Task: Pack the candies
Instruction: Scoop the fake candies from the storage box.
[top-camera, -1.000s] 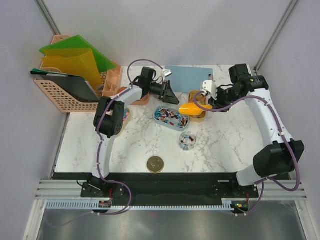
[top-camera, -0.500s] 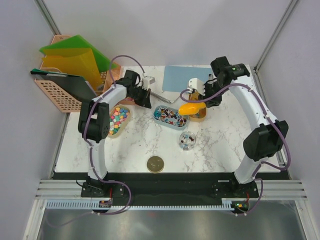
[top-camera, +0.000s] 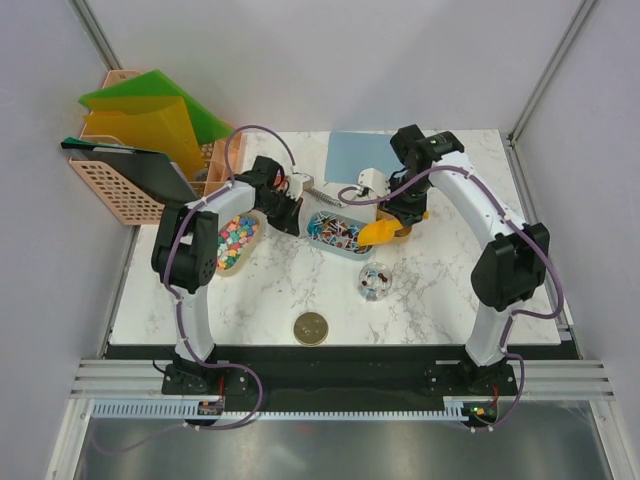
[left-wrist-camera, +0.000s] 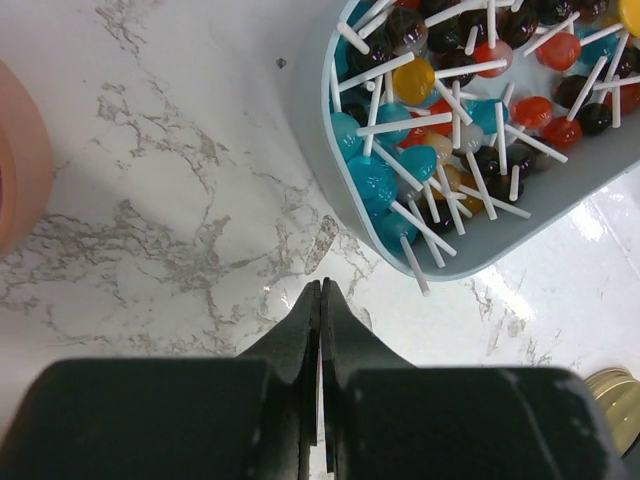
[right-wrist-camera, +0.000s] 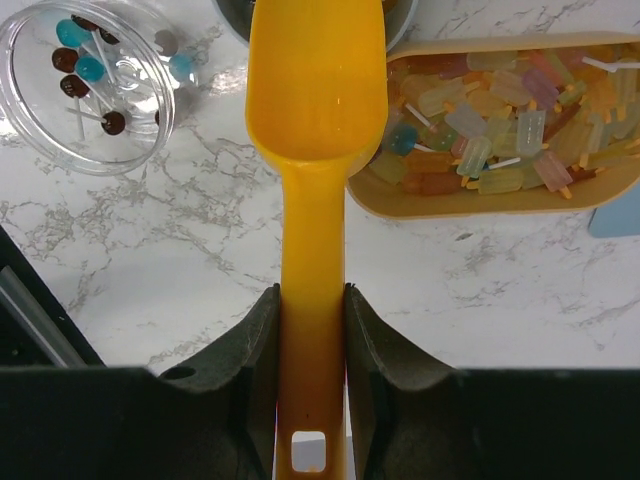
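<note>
My right gripper (right-wrist-camera: 312, 290) is shut on the handle of the long orange scoop (right-wrist-camera: 315, 90), whose bowl is empty. In the top view the right gripper (top-camera: 396, 220) holds the scoop (top-camera: 377, 233) just right of the blue tray (top-camera: 322, 243) and behind a clear jar (top-camera: 375, 281). The blue tray holds many small lollipops (left-wrist-camera: 450, 100). The jar (right-wrist-camera: 90, 85) holds a few lollipops. An orange tray (right-wrist-camera: 470, 205) holds pastel stick candies (right-wrist-camera: 500, 120). A peach tray (top-camera: 250, 240) holds pastel candy bits (top-camera: 233, 240). My left gripper (left-wrist-camera: 322, 285) is shut and empty, just left of the blue tray (left-wrist-camera: 320, 120); in the top view the left gripper (top-camera: 288, 217) sits between the two trays.
A round gold lid (top-camera: 311, 327) lies near the front edge. A blue mat (top-camera: 355, 152) lies at the back. A peach basket (top-camera: 120, 195) with coloured folders stands at the back left. A metal spring-like piece (top-camera: 318, 193) lies behind the blue tray.
My right arm has swung left and nearer, carrying the scoop from over the orange tray toward the blue tray. My left gripper has drawn left, then down beside the blue tray.
</note>
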